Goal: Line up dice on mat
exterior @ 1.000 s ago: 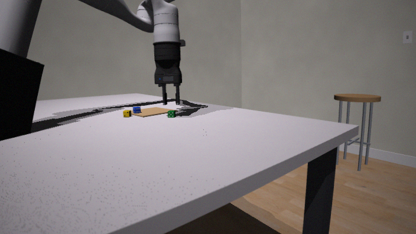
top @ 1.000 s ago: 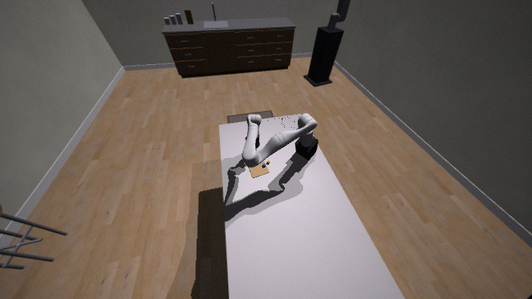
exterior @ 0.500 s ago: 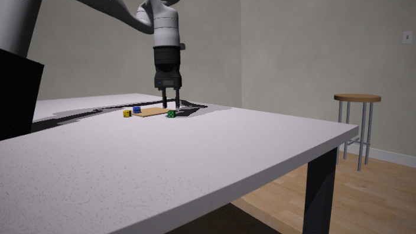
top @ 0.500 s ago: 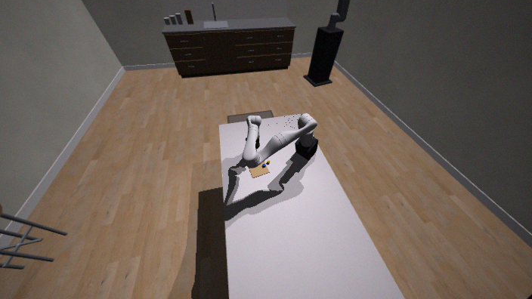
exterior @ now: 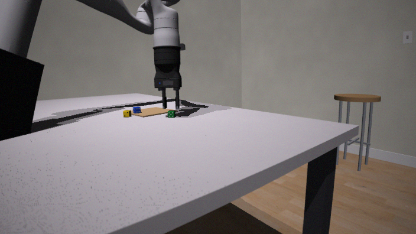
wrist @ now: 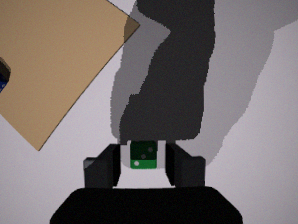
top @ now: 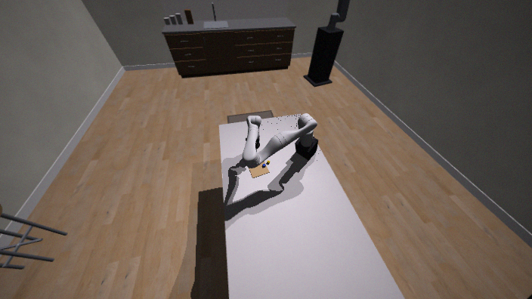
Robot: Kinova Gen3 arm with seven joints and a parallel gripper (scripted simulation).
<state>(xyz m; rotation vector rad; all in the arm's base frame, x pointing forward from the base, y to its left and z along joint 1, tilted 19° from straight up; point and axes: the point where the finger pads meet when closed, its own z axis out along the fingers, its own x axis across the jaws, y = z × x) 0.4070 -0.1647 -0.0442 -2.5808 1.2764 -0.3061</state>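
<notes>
The tan mat [exterior: 150, 111] lies flat on the white table; it also shows in the wrist view [wrist: 56, 50]. A green die [exterior: 171, 114] sits on the table just off the mat's corner. My gripper [exterior: 170, 106] is open and stands low over the green die, which lies between the two fingers in the wrist view [wrist: 144, 155], with small gaps on both sides. A blue die [exterior: 136, 109] sits at the mat's far edge, towards the base. A yellow die [exterior: 126, 113] sits on the table beside the blue die, off the mat.
The arm's black base [top: 306, 147] stands on the table to the left of the mat in the exterior view. The arm casts dark shadows across the table around the mat. A wooden stool [exterior: 357, 98] stands on the floor to the right of the table.
</notes>
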